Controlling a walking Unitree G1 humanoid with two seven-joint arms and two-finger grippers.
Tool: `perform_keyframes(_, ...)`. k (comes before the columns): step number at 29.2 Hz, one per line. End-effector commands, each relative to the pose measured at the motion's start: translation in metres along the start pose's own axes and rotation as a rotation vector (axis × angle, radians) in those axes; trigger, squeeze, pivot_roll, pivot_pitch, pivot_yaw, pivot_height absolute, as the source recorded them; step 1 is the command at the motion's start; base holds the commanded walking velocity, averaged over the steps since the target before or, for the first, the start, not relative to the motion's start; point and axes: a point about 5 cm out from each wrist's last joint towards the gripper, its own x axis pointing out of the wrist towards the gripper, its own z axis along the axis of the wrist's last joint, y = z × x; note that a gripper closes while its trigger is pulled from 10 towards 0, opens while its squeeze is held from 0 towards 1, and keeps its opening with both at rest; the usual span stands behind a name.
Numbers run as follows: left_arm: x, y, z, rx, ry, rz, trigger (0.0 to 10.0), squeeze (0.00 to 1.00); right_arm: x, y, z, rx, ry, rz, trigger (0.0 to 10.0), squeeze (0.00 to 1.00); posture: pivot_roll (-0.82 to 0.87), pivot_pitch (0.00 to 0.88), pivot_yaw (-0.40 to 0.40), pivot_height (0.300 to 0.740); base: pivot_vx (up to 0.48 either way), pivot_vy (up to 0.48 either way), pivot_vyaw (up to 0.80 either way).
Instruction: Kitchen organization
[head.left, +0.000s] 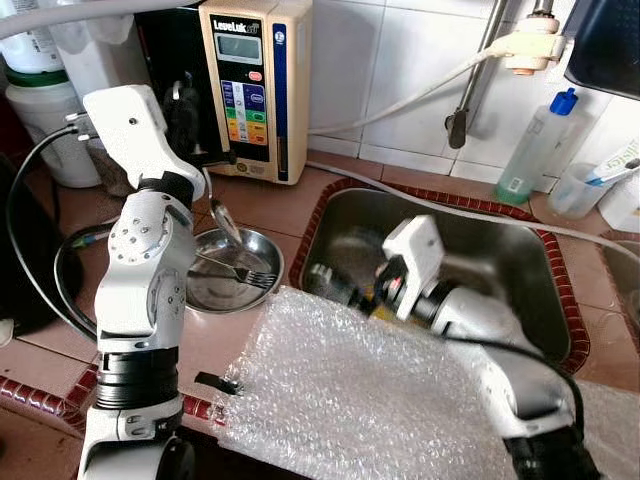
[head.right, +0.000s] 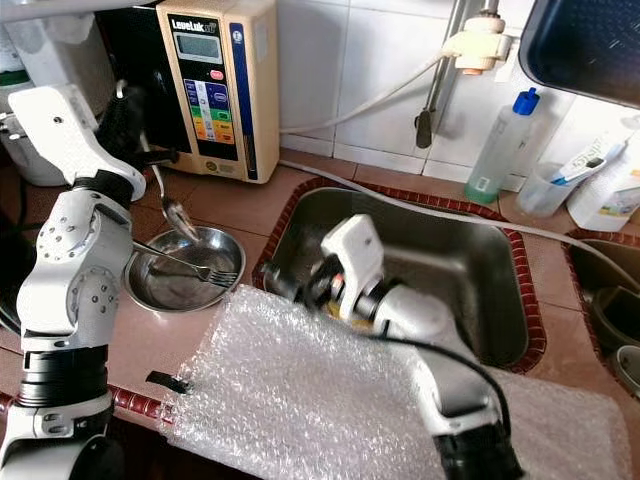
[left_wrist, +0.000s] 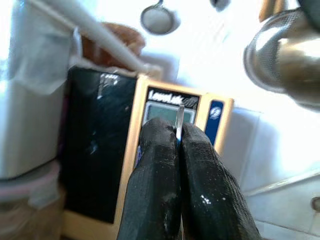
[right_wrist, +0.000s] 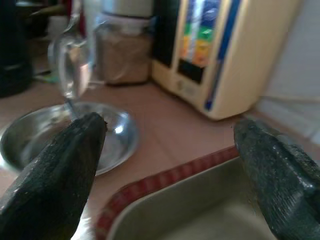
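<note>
Gripping spoon (head.left: 226, 222) — raised left gripper (left_wrist: 177, 150), pinched.

home kitchen | steel sink (head.left: 520, 262) | tiled wall (head.left: 400, 60) | water ionizer (head.left: 255, 85)

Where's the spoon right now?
The spoon hangs from the shut left gripper, bowl down over the steel dish, left of the sink.

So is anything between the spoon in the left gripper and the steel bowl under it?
Yes, a fork. The spoon hangs from the left gripper just above the steel bowl; a fork already rests across the bowl.
</note>
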Motion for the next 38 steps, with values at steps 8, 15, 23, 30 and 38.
perform_keyframes(8, 0.008, -0.02, 0.008, -0.091, -0.063, -0.237, 0.0, 0.0, 0.002, -0.025, 0.019, 0.035, -0.062, -0.092, 10.0, 0.0, 0.1, 0.0, -0.01, 0.74, 0.0, 0.0, 0.0)
perform_keyframes(15, 0.007, -0.049, -0.002, -0.189, -0.063, -0.378, 0.0, 0.0, -0.006, -0.009, 0.023, 0.068, -0.013, 0.134, 10.0, 0.0, 0.07, 0.0, -0.002, 0.74, 0.0, 0.0, 0.0)
perform_keyframes(23, 0.007, -0.077, -0.011, -0.27, -0.053, -0.483, 0.0, 0.0, 0.0, -0.012, 0.021, 0.058, -0.011, 0.113, 10.0, 0.0, 0.07, 0.0, 0.002, 0.74, 0.0, 0.0, 0.0)
perform_keyframes(30, 0.0, -0.101, -0.019, -0.339, -0.034, -0.551, 0.0, 0.0, 0.008, -0.009, 0.014, 0.051, 0.022, 0.099, 10.0, 0.0, 0.06, 0.0, 0.004, 0.74, 0.0, 0.0, 0.0)
perform_keyframes(38, -0.004, -0.113, -0.021, -0.372, -0.035, -0.573, 0.0, 0.0, 0.014, -0.009, 0.012, 0.058, 0.001, 0.051, 10.0, 0.0, 0.06, 0.0, 0.004, 0.74, 0.0, 0.0, 0.0)
